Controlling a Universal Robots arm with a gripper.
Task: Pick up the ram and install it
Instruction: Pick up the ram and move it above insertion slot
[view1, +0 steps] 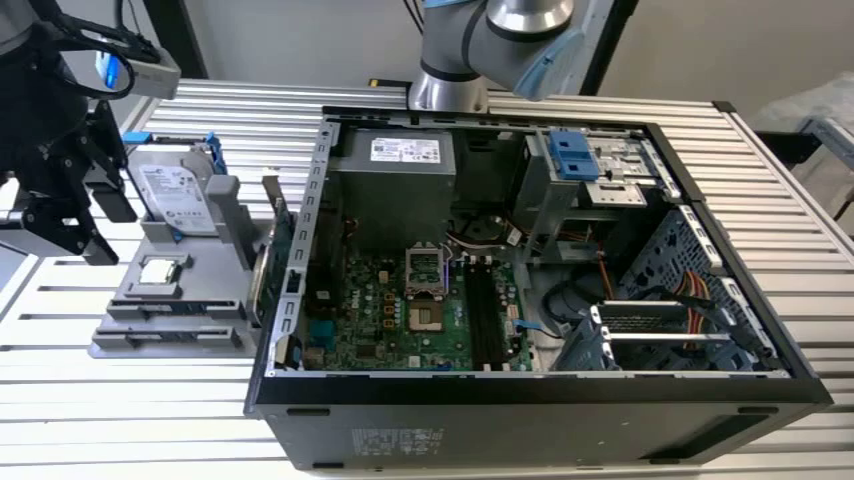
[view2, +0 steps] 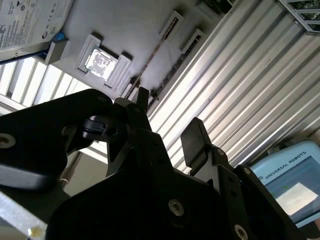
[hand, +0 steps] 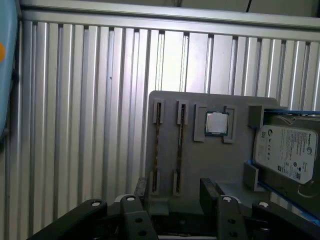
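Two thin ram sticks (hand: 158, 147) (hand: 180, 147) stand on edge in the slots of a grey holder (hand: 215, 160). In the second wrist view the ram (view2: 152, 55) is a thin dark line on that holder (view2: 130, 25). My gripper (hand: 175, 187) (view2: 167, 120) hangs above the holder's ram end, open, with nothing between its black fingers (hand: 209, 187). It touches nothing. In the exterior view the gripper (view1: 80, 225) is up at the exterior view's left of the holder (view1: 174, 320). The motherboard's black slots (view1: 487, 320) lie inside the open computer case (view1: 534, 390).
On the holder also sit a processor chip (hand: 216, 122) (view1: 160, 270) and a hard drive (hand: 285, 150) (view1: 174, 195). A green expansion card (view1: 282, 270) stands between holder and case. Ribbed aluminium table (hand: 75, 125) lies all around. A screen (view2: 295, 185) sits beside the table.
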